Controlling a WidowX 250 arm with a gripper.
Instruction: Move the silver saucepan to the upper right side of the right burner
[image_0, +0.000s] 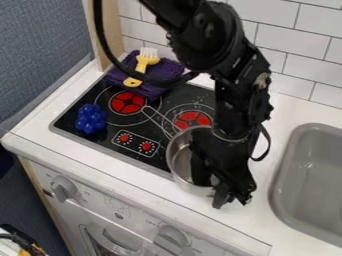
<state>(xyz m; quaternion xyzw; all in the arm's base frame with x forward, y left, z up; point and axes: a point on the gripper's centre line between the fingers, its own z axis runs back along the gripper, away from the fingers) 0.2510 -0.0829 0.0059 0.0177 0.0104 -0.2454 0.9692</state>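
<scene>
So the arm comes in from the top edge, and the end effector (230, 194) hangs low at the near right side of the silver saucepan (178, 160), right up against it in this view. Part of the black hardware overlaps the pan's opening. Honestly can't tell if it's apart, together or clamped on the rim, the angle hides that.

The pan is just left of the end effector and a bit farther back, sitting over the near right edge of the black cooktop (75, 128), with its near side overlapping the white bench (143, 177). Its thin handle points back and left, away from the end effector, toward the left burner (127, 102). The right burner (192, 119) is beyond the pan, up and to the left of the end effector, so the pan's mostly on the near side of it.

Rest of the stuff: two red control knobs (146, 146) left of the end effector, and a bumpy blue toy (91, 119) farther left on the cooktop. Way back and left there's a purple cloth (148, 89) with a yellow-handled brush (141, 64) lying on it, white bristles pointing back. The grey sink (284, 172) is off to the right of the end effector, set into the bench.
</scene>
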